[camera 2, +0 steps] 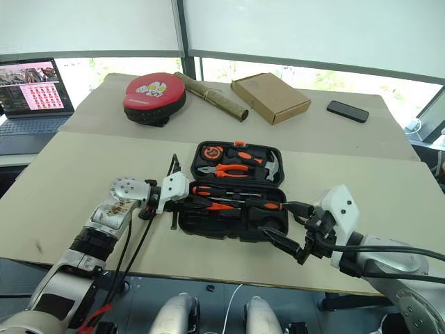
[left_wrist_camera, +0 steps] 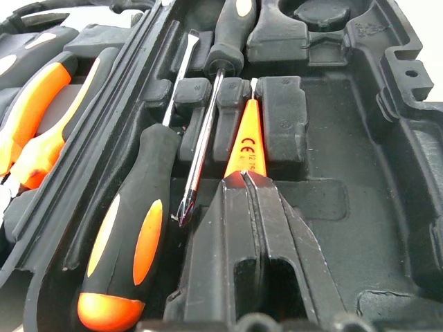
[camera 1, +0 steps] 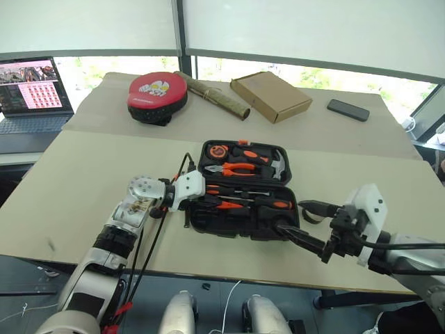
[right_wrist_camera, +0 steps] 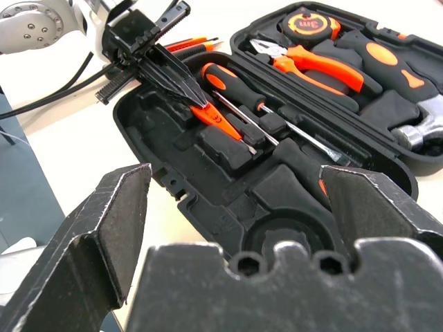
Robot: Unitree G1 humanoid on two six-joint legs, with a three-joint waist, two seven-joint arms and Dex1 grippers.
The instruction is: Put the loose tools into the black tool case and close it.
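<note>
While the left claw [right_wrist_camera: 196,104] is clamped on the slim all-orange screwdriver [left_wrist_camera: 247,138], seating it in its recess in the near half of the open black tool case [camera 1: 268,233] on the worktop [camera 1: 69,181], the tip could ride up on a moulded rib and sit proud, which I judge would stop the lid shutting. Two orange-and-black-handled screwdrivers [right_wrist_camera: 242,86] lie just beside it. At the case's near right corner the right claw [camera 1: 302,223] hovers wide, holding nothing, and could nudge the case.
</note>
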